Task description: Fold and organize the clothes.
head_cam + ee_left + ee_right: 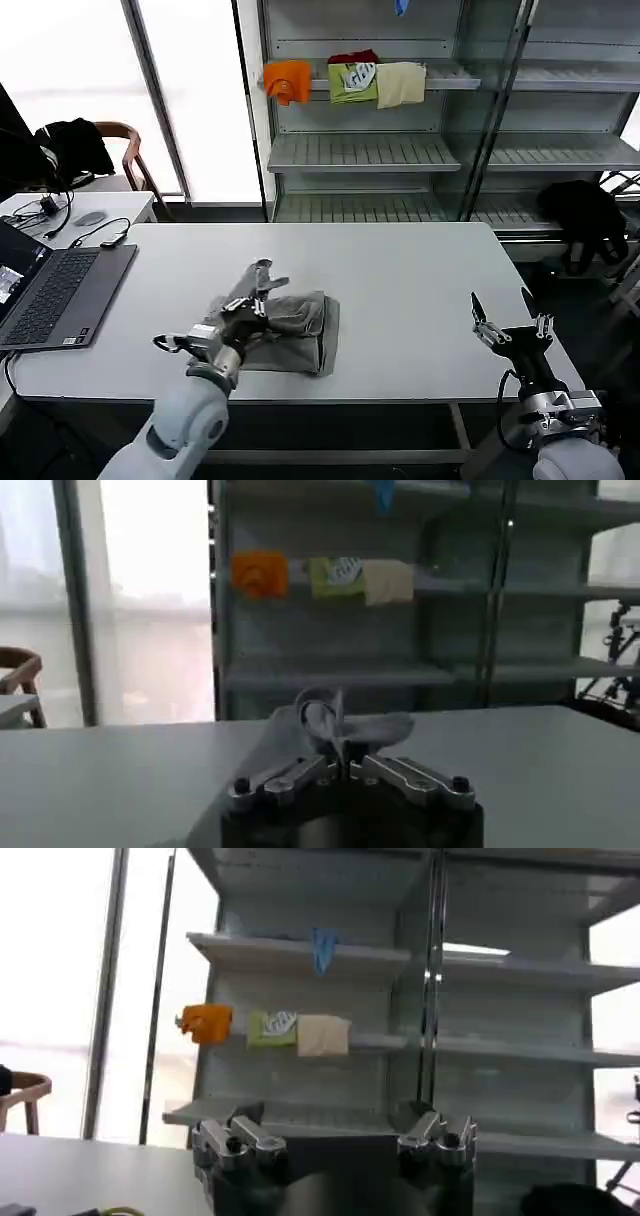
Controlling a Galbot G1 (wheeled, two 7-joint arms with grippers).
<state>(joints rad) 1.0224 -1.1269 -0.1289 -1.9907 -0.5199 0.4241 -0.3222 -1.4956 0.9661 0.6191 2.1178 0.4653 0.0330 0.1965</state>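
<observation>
Left gripper (262, 283) pinching shirt (300, 335) edge.

The place looked like a robotics lab or test room set up in an office-like space. A plain white table (420, 290) stood before grey metal shelving (400, 150) that held a few folded cloths (345, 80). An open laptop (55, 290) with trailing cables (60, 215) sat at the table's left edge, near tall bright windows (190, 90).
</observation>
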